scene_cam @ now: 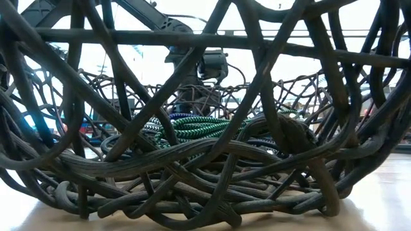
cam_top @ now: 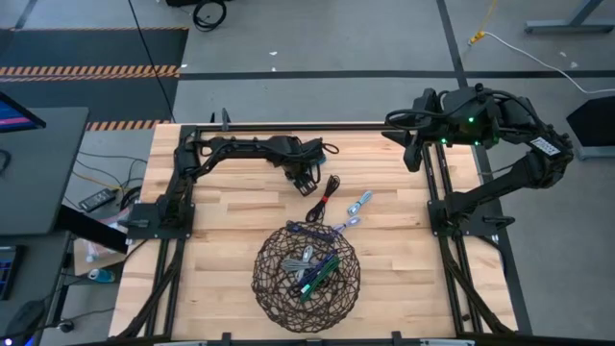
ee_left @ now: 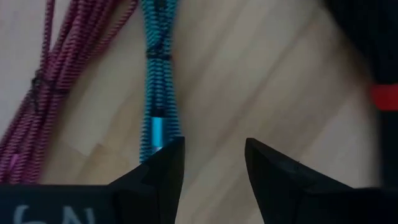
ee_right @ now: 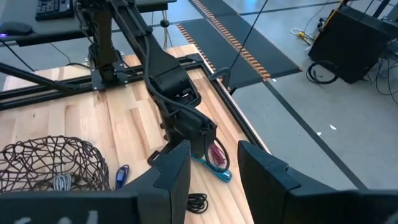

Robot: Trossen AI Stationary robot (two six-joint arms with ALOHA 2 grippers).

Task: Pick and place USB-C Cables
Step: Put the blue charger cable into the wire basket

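My left gripper (cam_top: 306, 180) is open and low over the wooden table, past its middle toward the far edge. In the left wrist view its fingertips (ee_left: 211, 152) stand just off the end of a teal cable bundle (ee_left: 158, 93). A maroon bundle (ee_left: 43, 81) lies beside the teal one. Both also show under the gripper in the right wrist view (ee_right: 216, 163). A black bundle (cam_top: 327, 192) and two light blue and grey bundles (cam_top: 360, 202) lie on the table. The mesh basket (cam_top: 274, 288) holds several bundles, one of them green (scene_cam: 192, 128). My right gripper (cam_top: 404, 125) is open and empty, held high at the far right.
The large dark wire-mesh basket (ee_right: 50, 163) stands near the table's front edge, at the middle, and fills the low view (scene_cam: 205, 173). A dark rail (cam_top: 288, 126) runs along the table's far edge. Bare wood (cam_top: 221, 221) lies between the left arm and the basket.
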